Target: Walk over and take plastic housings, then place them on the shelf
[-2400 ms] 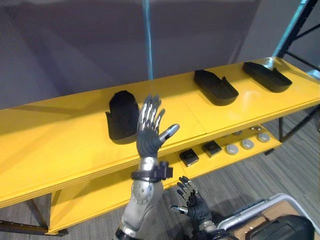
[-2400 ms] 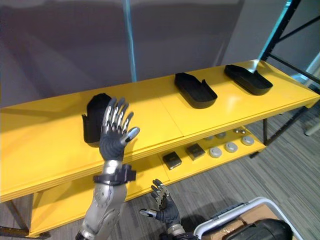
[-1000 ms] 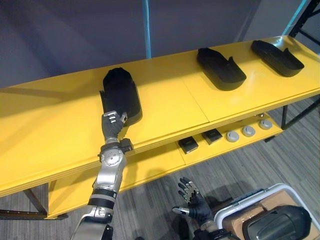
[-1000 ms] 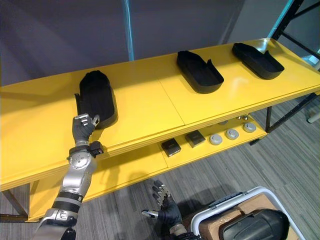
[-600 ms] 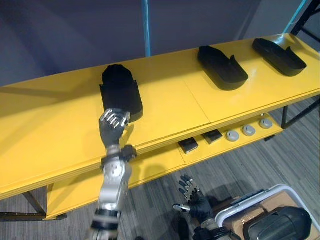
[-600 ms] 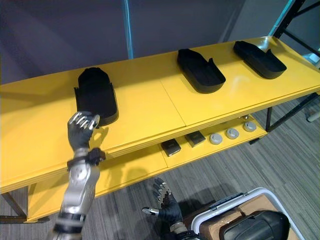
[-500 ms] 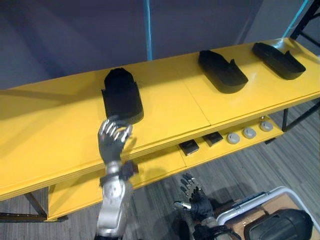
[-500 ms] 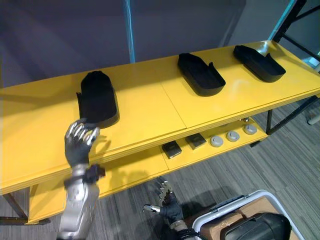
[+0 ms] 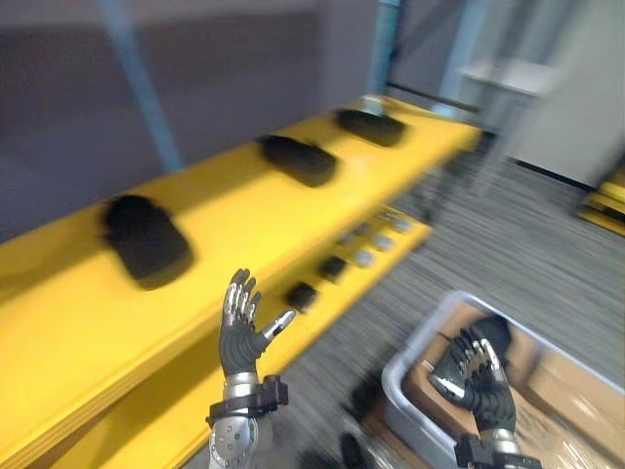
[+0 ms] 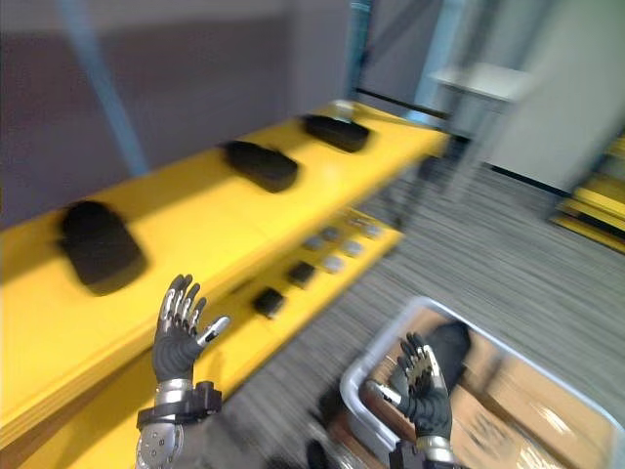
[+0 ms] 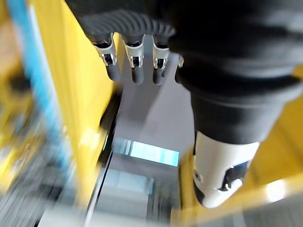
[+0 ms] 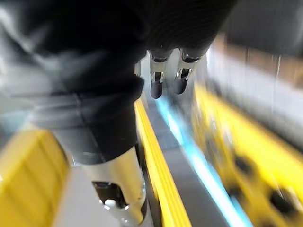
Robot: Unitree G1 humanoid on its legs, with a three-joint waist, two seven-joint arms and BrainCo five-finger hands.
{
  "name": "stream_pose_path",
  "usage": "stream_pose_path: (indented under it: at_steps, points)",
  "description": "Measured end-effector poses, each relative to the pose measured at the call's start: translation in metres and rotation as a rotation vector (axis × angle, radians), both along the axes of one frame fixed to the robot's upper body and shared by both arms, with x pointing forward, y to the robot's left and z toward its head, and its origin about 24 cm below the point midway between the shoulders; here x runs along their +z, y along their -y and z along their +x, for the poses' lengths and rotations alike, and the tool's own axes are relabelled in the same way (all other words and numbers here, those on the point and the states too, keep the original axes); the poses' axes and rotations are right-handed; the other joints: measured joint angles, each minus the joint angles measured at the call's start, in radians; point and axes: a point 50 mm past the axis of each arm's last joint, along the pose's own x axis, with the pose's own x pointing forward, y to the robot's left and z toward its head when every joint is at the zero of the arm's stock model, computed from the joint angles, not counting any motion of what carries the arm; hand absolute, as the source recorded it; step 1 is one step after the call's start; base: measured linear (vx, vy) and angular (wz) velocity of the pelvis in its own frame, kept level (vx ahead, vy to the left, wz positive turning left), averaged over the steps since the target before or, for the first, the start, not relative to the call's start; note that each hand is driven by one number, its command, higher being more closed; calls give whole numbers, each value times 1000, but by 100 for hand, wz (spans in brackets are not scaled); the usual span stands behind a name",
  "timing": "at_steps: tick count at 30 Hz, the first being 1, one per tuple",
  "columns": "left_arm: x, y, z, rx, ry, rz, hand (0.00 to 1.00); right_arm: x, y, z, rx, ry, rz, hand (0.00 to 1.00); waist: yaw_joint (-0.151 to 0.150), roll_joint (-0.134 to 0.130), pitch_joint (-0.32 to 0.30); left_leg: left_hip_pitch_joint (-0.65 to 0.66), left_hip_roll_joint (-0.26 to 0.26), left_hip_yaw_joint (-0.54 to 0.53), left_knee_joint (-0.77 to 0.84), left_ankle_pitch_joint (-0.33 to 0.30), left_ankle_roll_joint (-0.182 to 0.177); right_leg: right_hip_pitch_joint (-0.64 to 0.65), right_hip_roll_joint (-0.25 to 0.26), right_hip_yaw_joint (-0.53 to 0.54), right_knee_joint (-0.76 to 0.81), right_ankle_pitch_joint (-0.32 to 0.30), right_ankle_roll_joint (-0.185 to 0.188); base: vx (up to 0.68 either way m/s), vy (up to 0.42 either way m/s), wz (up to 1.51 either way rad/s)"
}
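While black rounded plastic housings [image 9: 146,246] lay on the smooth yellow shelf [image 9: 234,207], the left hand [image 9: 237,337] and right hand [image 9: 483,381] hung apart from them, fingers spread, empty.

Three housings [image 9: 146,249] sit spaced along the shelf [image 9: 229,210]; a bin [image 9: 415,344] lies right.

Grey striped carpet [image 9: 518,230] covered the floor, and a light grey bin [image 9: 420,337] sat on it with cardboard [image 9: 571,391] inside. Small black blocks [image 9: 301,294] and grey round discs [image 9: 363,257] lay in a row. A blue post [image 9: 137,93] stood against the grey wall [image 9: 234,78], with a pale table [image 9: 508,73] way back.
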Motion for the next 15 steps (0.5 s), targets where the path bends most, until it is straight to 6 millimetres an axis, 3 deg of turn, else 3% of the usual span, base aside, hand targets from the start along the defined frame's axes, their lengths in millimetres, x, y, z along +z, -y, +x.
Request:
stream_pose_path:
  at_steps: [2,5,7,8,10,11,12,14,15]
  points:
    - [0,-8,4,35,1,11,0,6,12,4,-69,22,-41,0,-4,9,1,15,66,142,-1,20,-16,31,-72,-86,180,-170,33,-155,46,-210]
    - [-5,-11,12,44,-23,26,0,9,28,0,-173,3,-138,0,-6,5,-3,16,87,256,-48,69,-35,57,-191,-86,304,-246,48,-186,-100,-131]
    - [-13,-11,14,35,-59,45,0,9,28,0,-182,-6,-163,0,-12,-6,-10,11,81,283,-85,98,-71,105,-211,-95,232,-274,94,-160,-260,-66]
    - [-16,-11,15,32,-74,52,0,8,27,1,-179,-8,-166,0,-15,-10,-12,11,73,287,-95,107,-86,127,-207,-98,175,-284,94,-118,-329,-38]
    - [-40,-9,15,15,-181,53,0,-1,24,7,-154,-41,-157,0,-12,38,-20,7,80,233,-129,140,-113,187,-145,-115,25,-269,44,-84,-303,-44]
    - [-47,-9,16,13,-210,51,0,-6,22,8,-145,-63,-149,0,-11,48,-24,9,100,224,-116,148,-109,198,-125,-112,17,-267,41,7,-244,-41]
    - [-61,-11,15,24,-273,47,0,-19,15,10,-113,-112,-131,0,-3,67,-31,6,170,205,-41,148,-112,220,-80,-112,16,-279,16,64,-273,-26]
    - [-73,-17,14,48,-324,63,0,-25,8,13,-80,-136,-125,0,6,79,-31,-31,232,159,81,152,-106,237,-52,-112,19,-286,0,82,-272,-15]
    - [-84,-25,12,82,-375,98,0,-29,4,19,-45,-147,-133,0,8,82,-28,-89,265,81,182,164,-86,241,-41,-115,23,-283,-11,62,-203,-1]
